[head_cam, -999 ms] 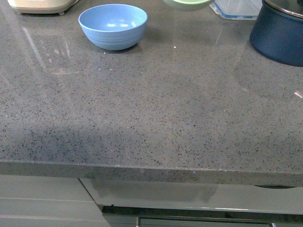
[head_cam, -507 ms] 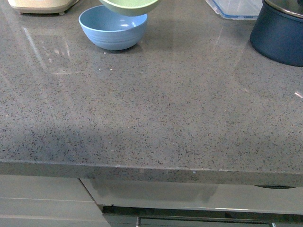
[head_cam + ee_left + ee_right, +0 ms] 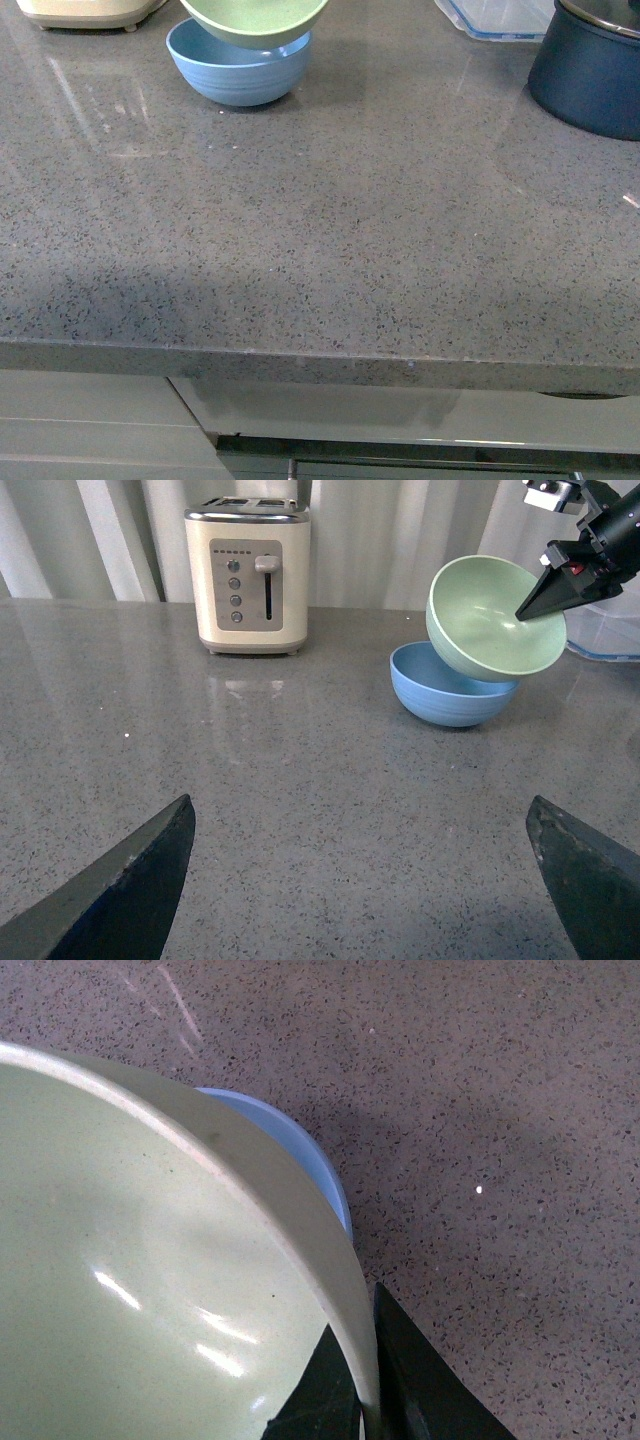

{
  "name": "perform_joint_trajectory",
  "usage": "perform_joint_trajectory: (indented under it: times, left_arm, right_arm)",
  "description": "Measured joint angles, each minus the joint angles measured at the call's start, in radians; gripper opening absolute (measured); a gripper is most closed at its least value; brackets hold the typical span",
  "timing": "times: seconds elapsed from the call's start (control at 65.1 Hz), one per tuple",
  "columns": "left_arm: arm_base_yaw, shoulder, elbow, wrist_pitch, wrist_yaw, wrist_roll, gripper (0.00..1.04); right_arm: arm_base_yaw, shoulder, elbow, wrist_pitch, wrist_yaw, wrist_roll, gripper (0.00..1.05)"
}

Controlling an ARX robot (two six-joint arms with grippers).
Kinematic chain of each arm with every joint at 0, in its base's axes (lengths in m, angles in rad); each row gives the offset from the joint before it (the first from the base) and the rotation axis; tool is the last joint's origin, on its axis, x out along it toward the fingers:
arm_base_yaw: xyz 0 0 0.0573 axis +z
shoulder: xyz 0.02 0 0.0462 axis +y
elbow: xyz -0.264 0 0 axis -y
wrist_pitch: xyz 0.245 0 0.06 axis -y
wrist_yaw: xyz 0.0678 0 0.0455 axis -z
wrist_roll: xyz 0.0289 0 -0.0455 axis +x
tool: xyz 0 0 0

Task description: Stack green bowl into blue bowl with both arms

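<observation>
Green bowl (image 3: 490,620) hangs tilted just over the blue bowl (image 3: 450,695), rim pinched in the right claw (image 3: 365,1400). Left claw (image 3: 360,875) is spread wide and empty, well apart from both. I'd level it, centre it, then lower slowly.

Shiny green bowl (image 3: 495,620) and blue bowl (image 3: 450,688); glossy speckled stone counter (image 3: 330,220).

Grey speckled counter (image 3: 320,230), white cabs (image 3: 90,420) below, pale pleated backdrop (image 3: 400,540).
</observation>
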Motion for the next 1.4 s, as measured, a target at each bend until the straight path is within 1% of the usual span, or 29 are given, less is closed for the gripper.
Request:
perform_joint_trajectory:
  times: [0.23, 0.415, 0.538, 0.553, 0.599, 0.615, 0.661, 0.707, 0.753, 0.799, 0.937, 0.999, 1.029, 1.045, 1.06, 1.122, 1.398]
  left_arm:
    - [0.000, 0.000, 0.000, 0.000, 0.000, 0.000, 0.98]
    - [0.000, 0.000, 0.000, 0.000, 0.000, 0.000, 0.98]
    - [0.000, 0.000, 0.000, 0.000, 0.000, 0.000, 0.98]
    - [0.000, 0.000, 0.000, 0.000, 0.000, 0.000, 0.98]
    - [0.000, 0.000, 0.000, 0.000, 0.000, 0.000, 0.98]
    - [0.000, 0.000, 0.000, 0.000, 0.000, 0.000, 0.98]
    - [0.000, 0.000, 0.000, 0.000, 0.000, 0.000, 0.98]
    - [0.000, 0.000, 0.000, 0.000, 0.000, 0.000, 0.98]
    - [0.000, 0.000, 0.000, 0.000, 0.000, 0.000, 0.98]
    - [0.000, 0.000, 0.000, 0.000, 0.000, 0.000, 0.98]
    - [0.000, 0.000, 0.000, 0.000, 0.000, 0.000, 0.98]
    - [0.000, 0.000, 0.000, 0.000, 0.000, 0.000, 0.98]
    - [0.000, 0.000, 0.000, 0.000, 0.000, 0.000, 0.98]
    - [0.000, 0.000, 0.000, 0.000, 0.000, 0.000, 0.98]
    - [0.000, 0.000, 0.000, 0.000, 0.000, 0.000, 0.98]
    - [0.000, 0.000, 0.000, 0.000, 0.000, 0.000, 0.98]
    - [0.000, 0.000, 0.000, 0.000, 0.000, 0.000, 0.98]
  right_arm:
    - [0.015, 0.070, 0.105, -0.045, -0.001, -0.003, 0.01]
    - [0.027, 0.097, 0.146, -0.056, -0.012, -0.004, 0.01]
    - [0.032, 0.103, 0.166, -0.062, -0.018, 0.000, 0.18]
    - [0.032, 0.103, 0.167, -0.063, -0.021, 0.000, 0.21]
    - [0.032, 0.103, 0.169, -0.063, -0.026, 0.003, 0.26]
    - [0.032, 0.103, 0.169, -0.061, -0.026, 0.004, 0.30]
    - [0.031, 0.103, 0.167, -0.052, -0.024, 0.006, 0.35]
    - [0.030, 0.099, 0.151, -0.034, -0.021, 0.009, 0.44]
    - [0.028, 0.093, 0.135, -0.024, -0.021, 0.011, 0.49]
    - [0.023, 0.077, 0.096, -0.001, -0.015, 0.016, 0.58]
    - [0.008, 0.012, -0.027, 0.057, -0.006, 0.023, 0.78]
    - [-0.004, -0.048, -0.120, 0.106, -0.006, 0.031, 0.88]
    - [-0.008, -0.070, -0.153, 0.123, -0.005, 0.034, 0.92]
    - [-0.015, -0.108, -0.205, 0.147, -0.003, 0.039, 0.96]
    - [-0.020, -0.135, -0.242, 0.164, -0.002, 0.044, 0.97]
    - [-0.041, -0.252, -0.389, 0.224, -0.003, 0.058, 0.94]
    - [-0.118, -0.571, -0.788, 0.342, 0.005, 0.096, 0.95]
